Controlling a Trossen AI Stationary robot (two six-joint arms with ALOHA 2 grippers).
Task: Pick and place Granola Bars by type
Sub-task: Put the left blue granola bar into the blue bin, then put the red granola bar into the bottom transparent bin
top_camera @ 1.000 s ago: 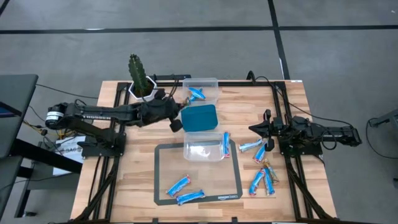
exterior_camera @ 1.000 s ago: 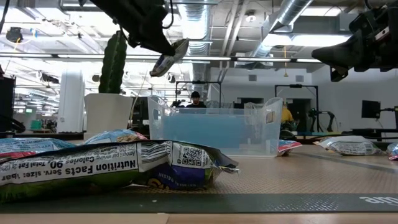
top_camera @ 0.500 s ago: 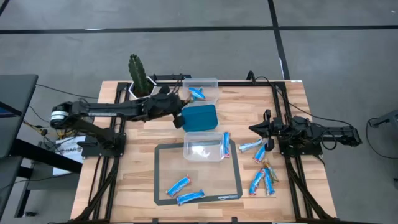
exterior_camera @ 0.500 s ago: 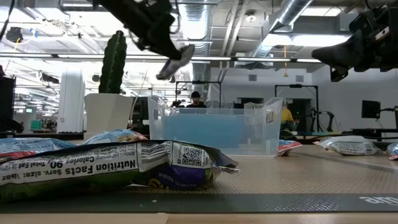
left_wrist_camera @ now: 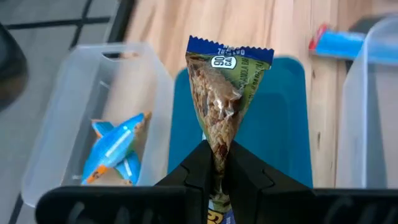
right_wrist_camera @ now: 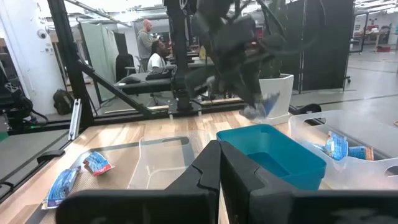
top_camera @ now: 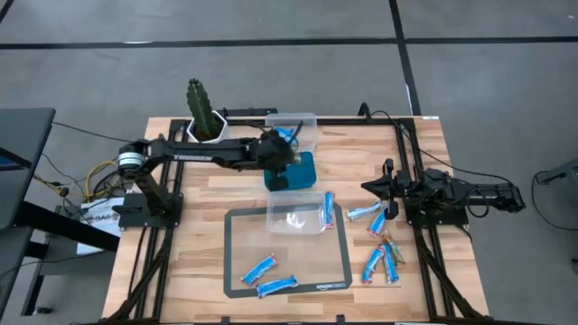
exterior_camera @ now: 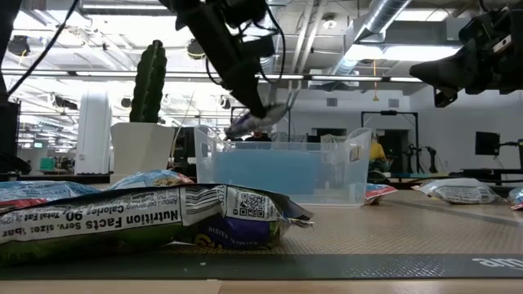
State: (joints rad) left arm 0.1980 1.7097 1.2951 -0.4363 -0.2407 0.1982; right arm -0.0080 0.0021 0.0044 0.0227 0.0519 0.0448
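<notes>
My left gripper is shut on a granola bar with a see-through brownish wrapper and a blue end. In the high view this gripper hangs over the teal container, next to the far clear container, which holds a blue bar. Several blue bars lie on the table's right side, and two more lie on the grey mat. My right gripper is shut and waits above the table's right side. My left gripper pinches the brownish bar between its two fingers around the wrapper's middle; the blue-edged far end sticks out past the fingertips. The arm reaches in from the table's left. The bar is lifted clear above the teal container.
A second clear container stands on the mat's far edge with a blue bar leaning on its right wall. A potted cactus stands at the far left. In the low view a large wrapper lies close in front.
My left gripper has carried the bar from beside the cactus toward the table's right, over the teal container, and has come down closer to the containers. It has stayed shut on the bar. The right arm has kept still.
</notes>
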